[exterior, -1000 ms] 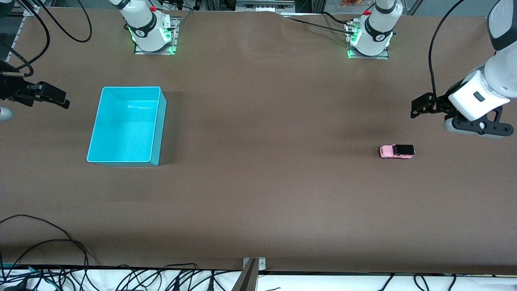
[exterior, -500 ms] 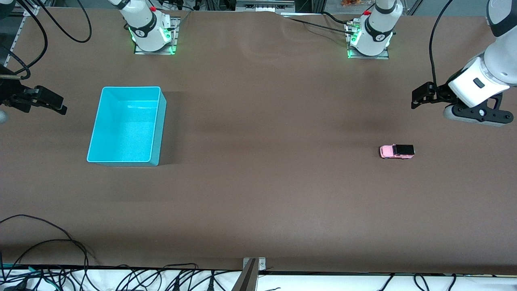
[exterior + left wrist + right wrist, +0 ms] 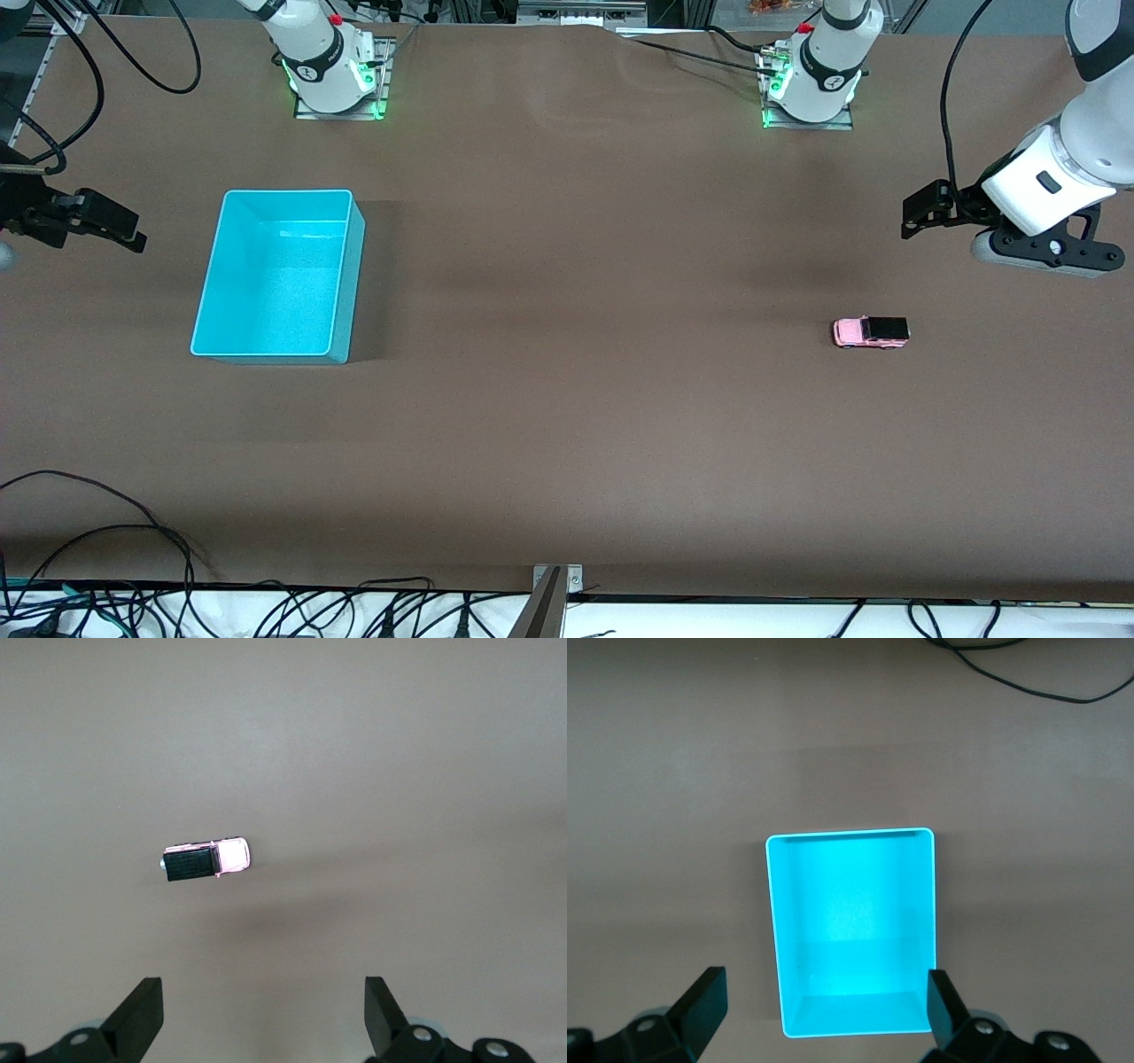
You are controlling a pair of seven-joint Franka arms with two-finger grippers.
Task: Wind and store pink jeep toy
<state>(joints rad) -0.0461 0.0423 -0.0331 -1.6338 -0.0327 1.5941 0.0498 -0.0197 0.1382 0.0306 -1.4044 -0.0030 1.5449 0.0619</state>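
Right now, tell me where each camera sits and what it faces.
Front view: high across the table, facing both arm bases; shows the bin, toy car, left gripper, right gripper.
Left wrist view: looks down past its open fingers at the car.
Right wrist view: looks down past open fingers at the bin.
Each wrist view shares its object with the front view.

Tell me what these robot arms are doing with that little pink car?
Nothing is being held yet. The pink jeep toy sits on its wheels on the brown table, toward the left arm's end. The left gripper hangs open above the table near the toy, not touching it. The cyan bin stands empty toward the right arm's end, and the right gripper hangs open near it. The toy has to be picked up and put in the bin, and neither step has begun.
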